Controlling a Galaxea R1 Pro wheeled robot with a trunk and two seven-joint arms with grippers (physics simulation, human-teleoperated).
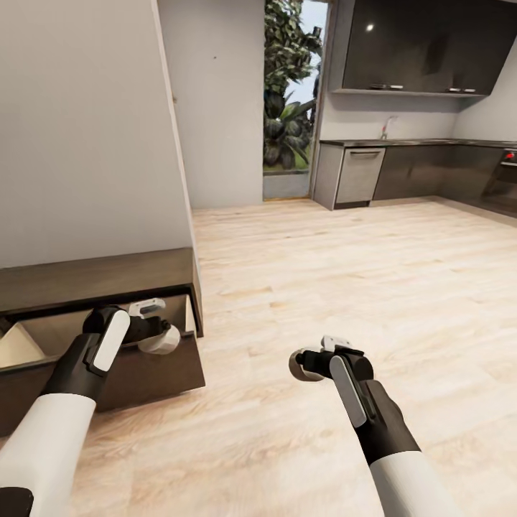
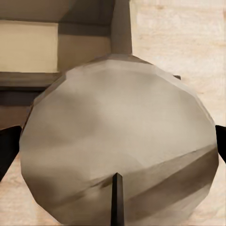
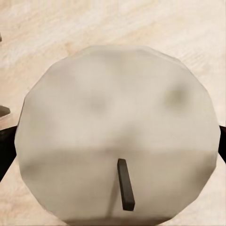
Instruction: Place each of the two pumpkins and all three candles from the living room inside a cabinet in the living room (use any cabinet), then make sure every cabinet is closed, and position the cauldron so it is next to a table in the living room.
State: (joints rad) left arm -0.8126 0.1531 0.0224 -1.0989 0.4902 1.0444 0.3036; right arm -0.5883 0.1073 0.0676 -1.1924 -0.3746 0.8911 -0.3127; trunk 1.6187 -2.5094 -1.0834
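Note:
A dark brown cabinet (image 1: 100, 276) stands low against the wall at the left, its right front pulled out as an open drawer (image 1: 154, 373) with a pale inside. My left gripper (image 1: 159, 339) is shut on a beige-grey candle (image 1: 162, 340) and holds it in front of the drawer's right end. In the left wrist view that candle (image 2: 117, 141) is a big round face with a dark wick, black fingertips (image 2: 8, 146) at both sides. My right gripper (image 1: 298, 364) is shut on another candle (image 1: 296, 365) above the bare floor; this candle (image 3: 117, 132) looms close in the right wrist view.
Light wooden floor (image 1: 345, 273) stretches ahead to a kitchen with dark cupboards (image 1: 431, 47), a worktop and a dishwasher (image 1: 359, 176). A tall window with plants (image 1: 287, 100) is at the back. A white wall (image 1: 79, 122) rises behind the cabinet.

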